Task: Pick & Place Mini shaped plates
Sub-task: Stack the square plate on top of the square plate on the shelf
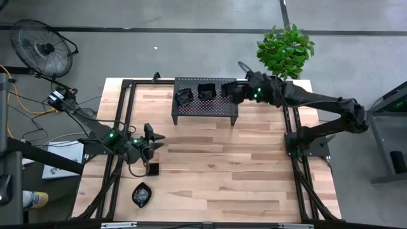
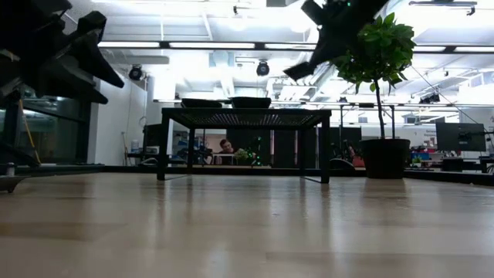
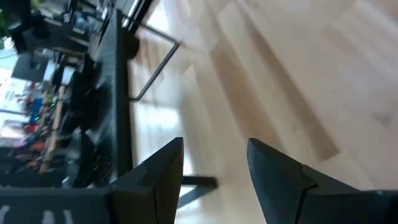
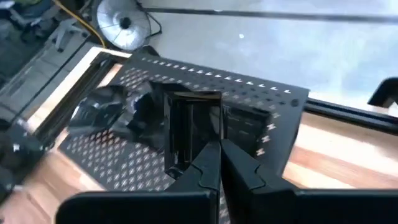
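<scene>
Right gripper (image 1: pixel 234 91) holds a square plate (image 1: pixel 227 90) over the rack's (image 1: pixel 205 108) right end; two plates (image 1: pixel 195 93) already rest there. Left gripper (image 1: pixel 152 138), fingers spread and empty, hovers near two table plates (image 1: pixel 145 184). Low view: rack top flat, clear room beneath. Left wrist view shows bare wood. Right wrist view: fingers (image 4: pixel 219 167) pinch the plate's rim. We judge release comes next, on the free right patch, away from the edge.
</scene>
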